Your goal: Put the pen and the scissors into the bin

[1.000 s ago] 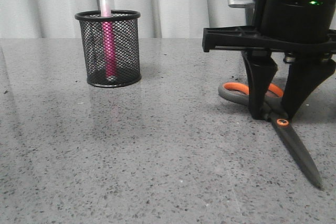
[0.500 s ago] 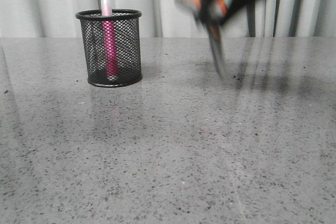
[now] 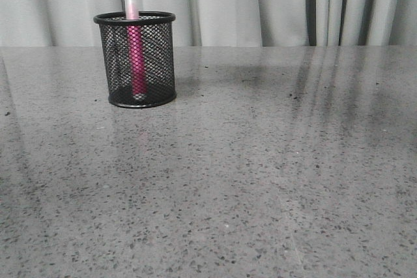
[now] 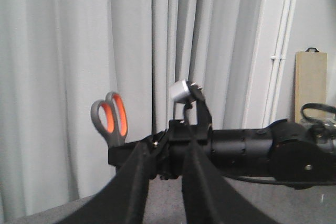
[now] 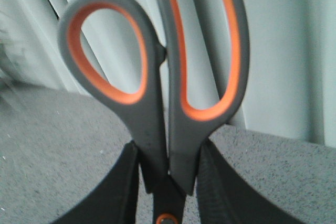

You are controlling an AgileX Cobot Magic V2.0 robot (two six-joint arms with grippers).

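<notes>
The black mesh bin (image 3: pixel 158 63) stands at the back left of the table, and the pink pen (image 3: pixel 135 56) stands upright inside it with its pale cap above the rim. Neither gripper shows in the front view, nor do the scissors. In the right wrist view my right gripper (image 5: pixel 168 156) is shut on the scissors (image 5: pixel 152 124) just below the orange-lined loops, and they are held off the table. My left gripper (image 4: pixel 165 156) is open and empty. It faces the right arm (image 4: pixel 252 150), and the scissors' loops (image 4: pixel 110 119) stick up above that arm's gripper.
Grey speckled table (image 3: pixel 260 180) runs to pale curtains (image 3: pixel 228 4) at the back. In the left wrist view a tan board (image 4: pixel 311 82) leans against the wall behind the right arm.
My right gripper lifted the scissors off the right side of the table, swung up and leftward, and has now left the front view. Bin and pen have not moved.
</notes>
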